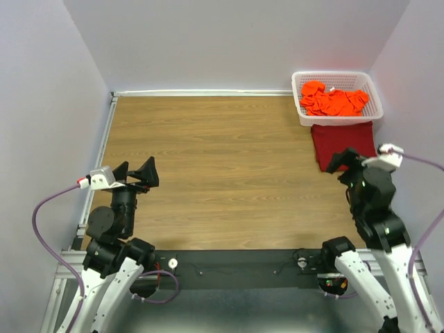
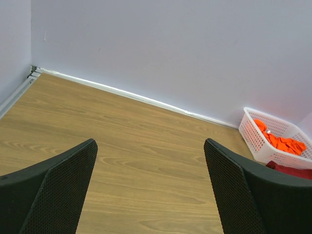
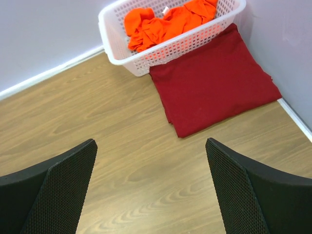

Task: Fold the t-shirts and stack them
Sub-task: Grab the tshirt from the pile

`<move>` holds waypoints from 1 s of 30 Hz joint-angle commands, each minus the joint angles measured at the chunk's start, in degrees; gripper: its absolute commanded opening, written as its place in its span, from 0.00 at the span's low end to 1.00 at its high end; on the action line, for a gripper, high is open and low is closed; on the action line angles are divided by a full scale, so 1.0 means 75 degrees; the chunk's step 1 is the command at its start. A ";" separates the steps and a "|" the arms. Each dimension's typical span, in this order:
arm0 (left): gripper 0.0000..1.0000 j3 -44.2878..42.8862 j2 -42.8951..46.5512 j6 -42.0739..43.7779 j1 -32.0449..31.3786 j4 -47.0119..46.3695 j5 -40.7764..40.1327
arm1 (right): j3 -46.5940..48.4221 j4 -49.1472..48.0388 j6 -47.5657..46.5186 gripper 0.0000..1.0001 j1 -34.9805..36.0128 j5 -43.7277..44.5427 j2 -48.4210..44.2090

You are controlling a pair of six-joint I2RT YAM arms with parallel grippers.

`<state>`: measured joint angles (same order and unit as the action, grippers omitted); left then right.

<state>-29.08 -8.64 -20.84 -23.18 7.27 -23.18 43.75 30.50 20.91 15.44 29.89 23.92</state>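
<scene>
A bright orange t-shirt [image 1: 333, 100] lies crumpled in the white basket at the table's far right corner. The right wrist view shows the orange t-shirt [image 3: 165, 22] from nearer. In front of the basket a maroon t-shirt [image 1: 343, 135] lies on the wood as a folded rectangle, its far edge under the basket; the maroon t-shirt [image 3: 214, 87] is flat. My right gripper [image 1: 345, 161] hovers open just before its near edge, with nothing between the fingers. My left gripper [image 1: 137, 173] stands open and empty at the table's left side, far from both shirts.
The white mesh basket [image 1: 338, 76] sits against the back wall by the right wall. Pale walls close the wooden table [image 1: 215, 173] on three sides, with a metal rail along the left edge. Between my left gripper's [image 2: 150, 146] fingers only bare wood shows.
</scene>
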 commanded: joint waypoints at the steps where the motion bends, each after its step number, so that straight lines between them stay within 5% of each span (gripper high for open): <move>1: 0.99 0.0092 -0.0136 -0.0034 0.0067 -0.0149 0.0208 | 0.1193 -0.0598 -0.0057 1.00 0.0050 0.0736 0.2180; 8: 0.98 0.0034 -0.0230 -0.0045 0.0067 -0.0043 0.0360 | 0.3514 -0.0750 -0.0724 1.00 -0.0043 0.1195 0.6060; 20: 0.98 0.0045 -0.0394 0.0025 0.0067 -0.0020 0.0161 | 0.7933 -0.1008 -0.0655 1.00 -0.2221 -0.1464 1.1712; 30: 0.98 0.0022 -0.0594 0.0001 0.0067 -0.0020 -0.0050 | 1.1729 -0.1020 -0.0468 0.96 -0.2668 -0.2823 1.5640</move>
<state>-29.08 -12.51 -20.86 -22.94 6.98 -21.87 124.51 22.33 16.45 -4.01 14.90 134.72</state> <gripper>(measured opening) 0.985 0.969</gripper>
